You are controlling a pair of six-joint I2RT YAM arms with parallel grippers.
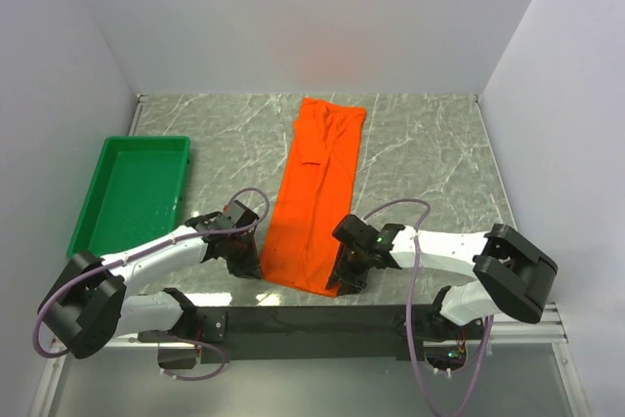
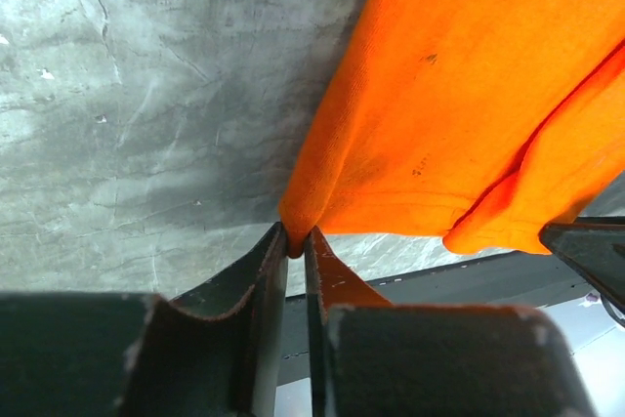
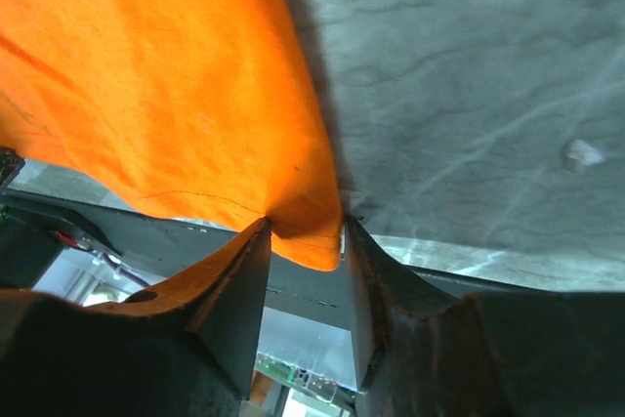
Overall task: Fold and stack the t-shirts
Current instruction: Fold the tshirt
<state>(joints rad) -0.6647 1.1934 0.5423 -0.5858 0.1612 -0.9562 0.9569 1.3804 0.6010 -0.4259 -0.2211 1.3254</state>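
Left end effector clamped; right end effector partly open, closing.

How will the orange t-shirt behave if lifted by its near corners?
Probably floppy: the t-shirt lies as a wrinkled strip and bunches where the left fingers pinch its corner. Likely light, sagging between that grip and the right fingers at the other near corner.

The surface was a grey stone-pattern slab with pale veins. It extended from beneath the left claw and the right claw to the rear wall beyond both. A left wall stood well to the left of the left claw. A right wall stood to the right of the right claw. All three walls were plain white. Lighting was even and diffuse. A green tray rested on the surface, left of and beyond the left claw.
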